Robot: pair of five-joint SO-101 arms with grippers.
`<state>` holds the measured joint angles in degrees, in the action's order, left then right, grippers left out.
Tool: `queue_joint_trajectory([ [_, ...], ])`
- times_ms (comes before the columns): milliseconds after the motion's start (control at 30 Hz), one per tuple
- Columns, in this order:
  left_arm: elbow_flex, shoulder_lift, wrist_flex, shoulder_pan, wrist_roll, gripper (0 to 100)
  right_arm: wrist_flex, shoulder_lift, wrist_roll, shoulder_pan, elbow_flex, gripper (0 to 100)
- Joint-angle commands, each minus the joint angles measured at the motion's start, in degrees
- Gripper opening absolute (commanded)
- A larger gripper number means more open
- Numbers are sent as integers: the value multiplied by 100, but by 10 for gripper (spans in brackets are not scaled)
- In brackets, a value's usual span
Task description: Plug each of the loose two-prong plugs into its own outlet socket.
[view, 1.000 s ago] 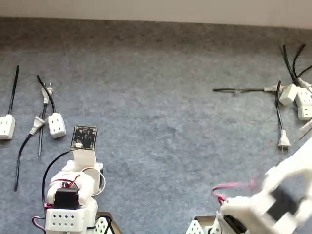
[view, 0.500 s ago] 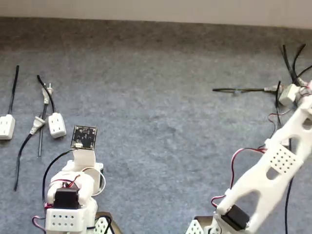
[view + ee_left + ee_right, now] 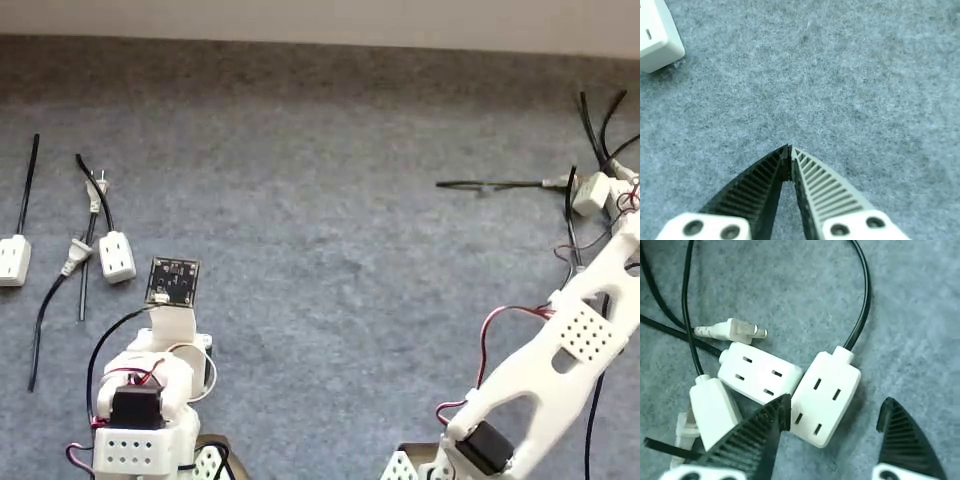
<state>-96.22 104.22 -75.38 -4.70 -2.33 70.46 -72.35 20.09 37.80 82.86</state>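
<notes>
Your left end effector (image 3: 790, 152) is clenched, its two ribbed fingers meeting at the tips with nothing between them, and it hangs over bare grey worktop (image 3: 330, 200) with the corner of a white inner socket (image 3: 657, 35) off to one side. Seen from above, the left arm (image 3: 140, 400) sits folded at the near edge, toward the near left corner. Along the left edge lie an edge socket (image 3: 12, 258) and the inner socket (image 3: 116, 256), well apart, with a near plug (image 3: 75, 256) between them and a far plug (image 3: 97, 190) farther back; neither plug is inserted. Your right arm (image 3: 560, 350) stretches from the near edge out to the right edge, its wrist over the tangle there. Your right end effector (image 3: 834, 412) is released, jaws wide apart, straddling a white four-slot socket (image 3: 826, 395); you cannot tell whether either finger touches it. A second socket (image 3: 760, 372) touches that one at a corner, and a third socket (image 3: 712, 412) lies on its side just beside the second. A loose plug (image 3: 735, 330) rests just beside the second socket, both prongs bare. Black cords (image 3: 862, 300) loop around the group.
</notes>
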Motion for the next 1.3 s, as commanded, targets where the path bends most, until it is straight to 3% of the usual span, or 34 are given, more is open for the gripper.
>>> queue_joint_trajectory([
  [0, -92, -13, -26, 92, 18, 16, -462, 163, 26, -48, -224, 285],
  [233, -92, -13, -26, 92, 18, 16, -576, 127, 35, -145, -620, 279],
  [467, -92, -13, -26, 92, 18, 16, -382, 127, 18, 189, -1130, 137],
  [600, -92, -13, -26, 92, 18, 16, -75, 233, -26, 418, -892, 126],
  [700, -92, -13, -26, 92, 18, 16, 365, 391, -475, 365, -400, 126],
  [1000, -92, -13, -26, 92, 18, 16, 2633, 1244, -967, -848, 2035, 126],
  [1167, -92, -13, -26, 92, 18, 16, 3073, 2281, -932, -1675, 1341, 126],
  [1267, -92, -13, -26, 92, 18, 16, 3073, 2765, -352, -2009, 734, 126],
])
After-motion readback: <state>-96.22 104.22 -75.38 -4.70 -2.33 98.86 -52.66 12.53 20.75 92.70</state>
